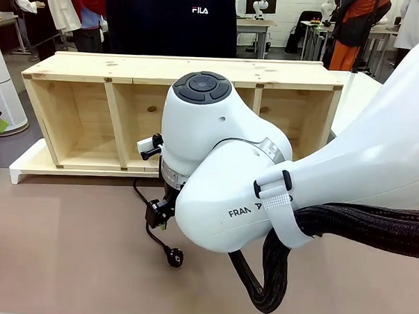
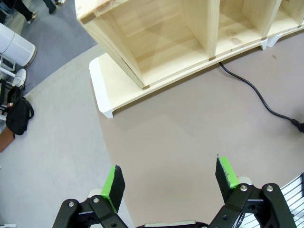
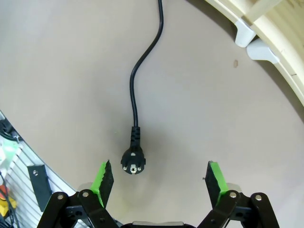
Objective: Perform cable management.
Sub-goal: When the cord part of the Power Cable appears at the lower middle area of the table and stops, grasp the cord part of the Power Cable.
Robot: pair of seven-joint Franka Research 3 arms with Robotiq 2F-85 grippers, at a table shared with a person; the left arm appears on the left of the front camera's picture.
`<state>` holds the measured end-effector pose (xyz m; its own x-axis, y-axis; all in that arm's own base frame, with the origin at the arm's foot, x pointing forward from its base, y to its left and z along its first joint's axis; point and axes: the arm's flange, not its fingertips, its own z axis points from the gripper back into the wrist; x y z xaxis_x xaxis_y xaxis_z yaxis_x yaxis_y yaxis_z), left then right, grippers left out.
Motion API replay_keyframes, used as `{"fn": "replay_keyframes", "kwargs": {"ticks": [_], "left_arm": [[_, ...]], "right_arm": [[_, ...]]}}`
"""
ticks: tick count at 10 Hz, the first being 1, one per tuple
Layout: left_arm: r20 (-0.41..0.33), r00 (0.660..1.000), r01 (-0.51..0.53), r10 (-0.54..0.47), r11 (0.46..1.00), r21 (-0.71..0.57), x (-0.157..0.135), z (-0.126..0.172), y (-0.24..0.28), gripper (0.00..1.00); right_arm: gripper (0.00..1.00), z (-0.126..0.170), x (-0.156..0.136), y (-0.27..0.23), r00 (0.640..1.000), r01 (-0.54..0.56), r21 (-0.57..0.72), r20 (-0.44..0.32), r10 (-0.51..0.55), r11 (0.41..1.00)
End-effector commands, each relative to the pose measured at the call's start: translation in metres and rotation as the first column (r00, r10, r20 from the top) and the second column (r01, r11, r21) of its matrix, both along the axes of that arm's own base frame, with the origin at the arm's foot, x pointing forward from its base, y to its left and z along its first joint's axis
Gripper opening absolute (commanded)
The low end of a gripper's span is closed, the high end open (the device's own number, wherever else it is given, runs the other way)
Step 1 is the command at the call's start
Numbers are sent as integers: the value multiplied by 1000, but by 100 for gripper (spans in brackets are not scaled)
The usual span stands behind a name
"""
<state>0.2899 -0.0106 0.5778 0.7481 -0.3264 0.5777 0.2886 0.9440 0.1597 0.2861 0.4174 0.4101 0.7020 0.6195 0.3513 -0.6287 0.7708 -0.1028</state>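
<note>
In the right wrist view the right arm's jaws stand wide open and hold nothing, green pads point(image 3: 105, 178) well apart. The cable point(image 3: 134, 95) lies on the tan worktop point(image 3: 61, 71) just ahead of them. Its round plug point(image 3: 133, 161) faces the camera and sits nearer the left-hand pad, touching neither. From the plug the cord runs away in a loose curve and is cut off at the top edge.

The left arm's jaws are open just as wide with nothing between their pads point(image 2: 114, 183), high over bare worktop near its edge. Beyond them the cable point(image 2: 256, 92) comes out from the foot of the wooden shelf point(image 2: 156, 47) and leaves at the right edge.

From the front, the right arm point(image 1: 217, 150) and its ribbed hose point(image 1: 359, 226) cover the shelf's middle compartments and part of the cord. The plug point(image 1: 174, 256) shows below the wrist. The shelf lies on its side on a white base board point(image 1: 21, 170), open compartments towards the robot. A person in a dark top point(image 1: 174, 16) stands behind it.
</note>
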Motion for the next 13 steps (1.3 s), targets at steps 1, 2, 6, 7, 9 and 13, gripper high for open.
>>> {"fn": "replay_keyframes", "kwargs": {"ticks": [1,2,6,7,9,13], "left_arm": [[3,1000,-12,12,1000,-11,0,0,0,100],[3,1000,-12,12,1000,-11,0,0,0,100],[3,1000,-12,12,1000,-11,0,0,0,100],[3,1000,-12,12,1000,-11,0,0,0,100],[3,1000,-12,12,1000,-11,0,0,0,100],[3,1000,-12,12,1000,-11,0,0,0,100]], "right_arm": [[100,0,-2,0,1000,-1,-5,5,1,1000],[100,0,-2,0,1000,-1,-5,5,1,1000],[100,-34,26,41,993,-76,3,-86,76,997],[100,-48,30,53,987,-94,8,-133,95,996],[100,-67,30,62,974,-114,22,-192,116,993],[100,-88,26,67,956,-136,-11,-264,128,991]]}}
